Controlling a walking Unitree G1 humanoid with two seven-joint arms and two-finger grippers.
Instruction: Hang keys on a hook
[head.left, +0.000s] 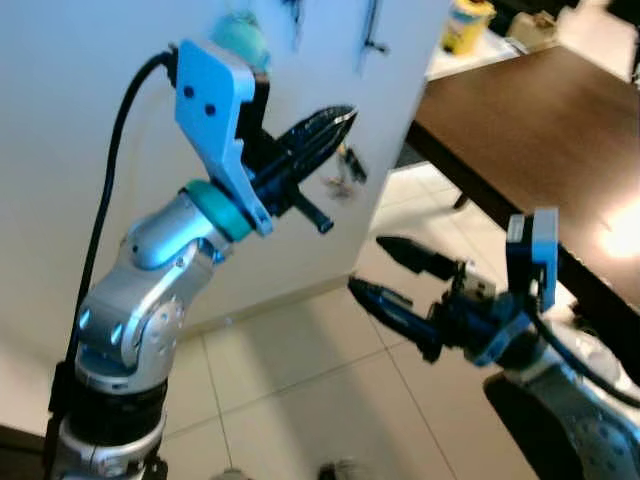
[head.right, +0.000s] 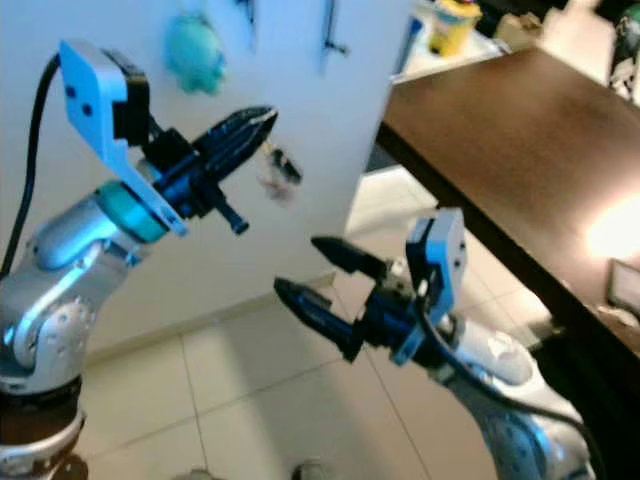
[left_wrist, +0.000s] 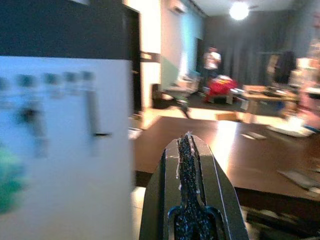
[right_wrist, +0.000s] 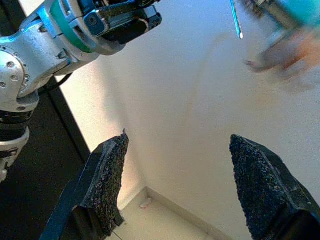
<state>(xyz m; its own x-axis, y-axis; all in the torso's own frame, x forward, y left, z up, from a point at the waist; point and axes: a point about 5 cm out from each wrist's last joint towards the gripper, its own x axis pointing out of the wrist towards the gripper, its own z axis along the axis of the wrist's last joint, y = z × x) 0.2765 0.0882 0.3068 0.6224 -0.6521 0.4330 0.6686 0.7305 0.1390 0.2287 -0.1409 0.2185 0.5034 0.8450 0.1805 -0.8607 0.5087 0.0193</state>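
Black left gripper (head.left: 345, 118) pinches 1 key bunch (head.left: 349, 172); right gripper (head.left: 372, 265) gapes.

wall panel (head.left: 120, 40): white, upright, standing on the floor; a pale skirting strip runs along its foot
hooks (left_wrist: 90, 102): a row along the panel's top edge, blurred
on the hooks: a teal plush toy (head.right: 196, 52) near the panel's upper middle; dark hanging pieces (head.left: 372, 30) toward its right edge
floor (head.left: 300, 390): pale tiles with thin grout lines
table (head.right: 520, 130): dark brown wood, standing on the floor just past the panel's right edge
beyond the table's far corner: a yellow container; on the table: papers (left_wrist: 300, 177) near the long edge
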